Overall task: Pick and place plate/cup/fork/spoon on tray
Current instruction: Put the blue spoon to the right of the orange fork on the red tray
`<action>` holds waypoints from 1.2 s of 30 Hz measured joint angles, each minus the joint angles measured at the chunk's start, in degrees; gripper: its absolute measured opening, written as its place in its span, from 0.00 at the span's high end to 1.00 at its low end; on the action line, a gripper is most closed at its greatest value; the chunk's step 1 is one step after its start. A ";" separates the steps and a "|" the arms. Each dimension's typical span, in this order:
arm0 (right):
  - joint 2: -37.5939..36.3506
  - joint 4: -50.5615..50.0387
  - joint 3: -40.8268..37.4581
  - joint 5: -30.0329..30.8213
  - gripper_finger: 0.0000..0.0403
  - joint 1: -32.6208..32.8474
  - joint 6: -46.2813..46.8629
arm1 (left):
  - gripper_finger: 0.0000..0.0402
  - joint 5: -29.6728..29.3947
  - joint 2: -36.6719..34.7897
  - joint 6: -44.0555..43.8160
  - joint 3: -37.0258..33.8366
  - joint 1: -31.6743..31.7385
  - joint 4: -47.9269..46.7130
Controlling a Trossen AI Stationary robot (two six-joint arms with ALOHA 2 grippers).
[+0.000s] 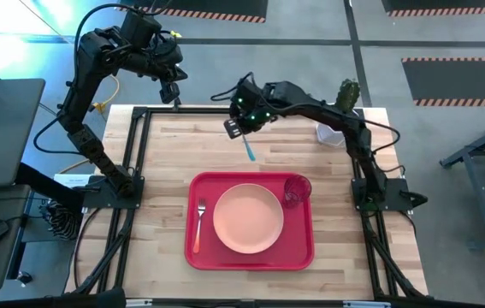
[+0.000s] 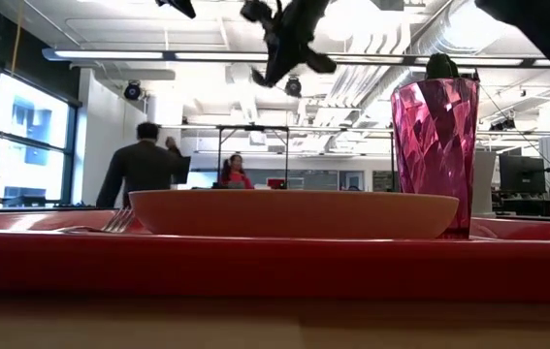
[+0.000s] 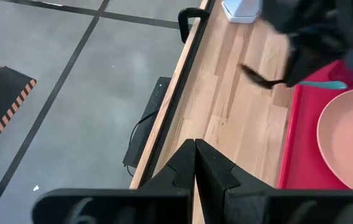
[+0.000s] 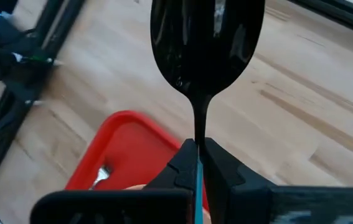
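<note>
Wooden table (image 1: 165,154), right gripper (image 4: 196,163) clamping spoon (image 4: 206,46) upright, handle beyond fingertips

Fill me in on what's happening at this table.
The right gripper holds the spoon in the air behind the tray. The plate, cup and fork already sit on the tray. The left gripper waits shut past the table's far left corner.

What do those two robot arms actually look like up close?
Both are dark, almost black, jointed arms. The left arm has a yellow cable running alongside it; the right arm shows small green lights near its wrist. Each ends in two flat, dark, tapering fingers, with white numerals printed on the bar at their base.
</note>
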 joint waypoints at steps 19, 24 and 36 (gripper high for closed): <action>-9.31 -15.08 -0.02 16.68 1.00 14.74 12.05 | 1.00 0.00 0.00 -1.51 -0.01 -0.01 -0.02; -11.18 -17.08 -0.26 20.03 1.00 18.27 16.40 | 1.00 0.00 0.02 -1.53 -0.02 -0.01 -0.02; -13.76 -17.45 -0.20 24.08 1.00 24.52 25.51 | 1.00 -0.02 0.00 -4.00 -0.02 -0.01 -0.02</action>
